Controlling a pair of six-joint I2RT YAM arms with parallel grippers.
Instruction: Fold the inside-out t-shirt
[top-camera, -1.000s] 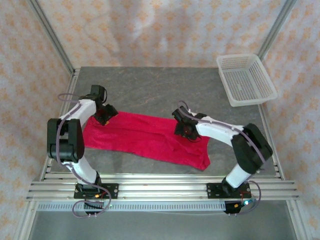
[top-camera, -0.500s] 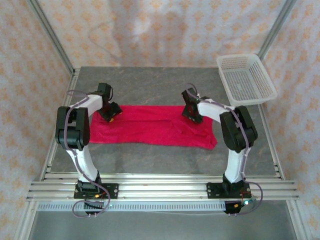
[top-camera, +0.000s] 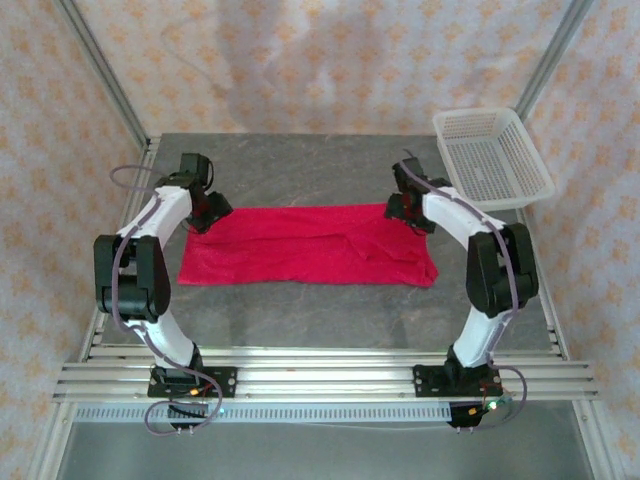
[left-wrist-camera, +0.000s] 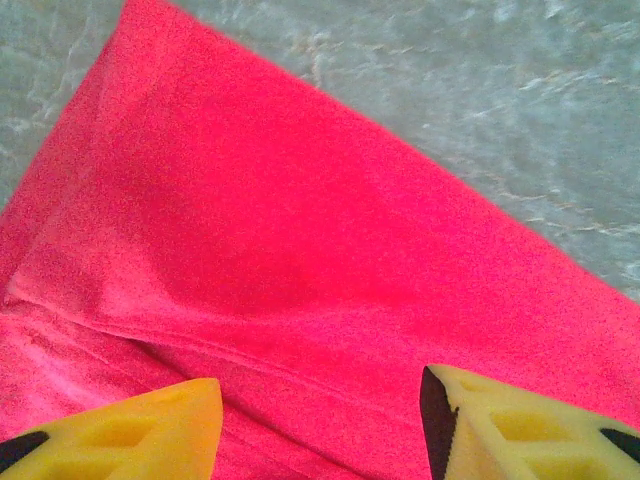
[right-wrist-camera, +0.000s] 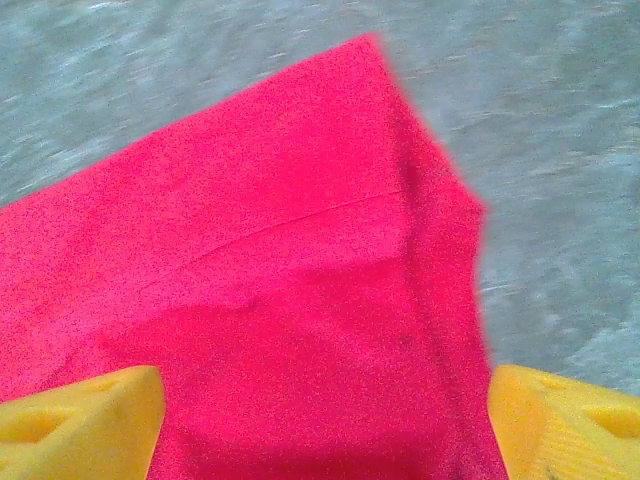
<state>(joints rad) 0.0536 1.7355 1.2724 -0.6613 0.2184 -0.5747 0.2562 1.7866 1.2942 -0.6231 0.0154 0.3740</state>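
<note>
Now that both arms reach to the far side of the table (top-camera: 300, 165), the t-shirt (top-camera: 310, 245) lies as one long, even red band across the middle, no longer the slanted, lopsided shape of a second ago. Its near edge runs almost straight from left to right, and the doubled cloth looks creased, with a rumpled fold in its right part.

The left gripper (top-camera: 205, 208) sits over the far left corner of the band and the right gripper (top-camera: 404, 208) over the far right corner. In the right wrist view the yellow fingers (right-wrist-camera: 80, 425) stand wide apart, wider than a moment back, with the corner lying loose on the table beyond them and nothing pinched. In the left wrist view the fingers (left-wrist-camera: 130, 425) are also parted, about half way, with the cloth spread flat beneath them and a seam running across; they appear to grip nothing.

I judge that a lengthwise fold has just been laid down and let go. The band is still long, so a crosswise fold seems to be what remains. The white basket (top-camera: 492, 160) stands well apart at the far right corner.
</note>
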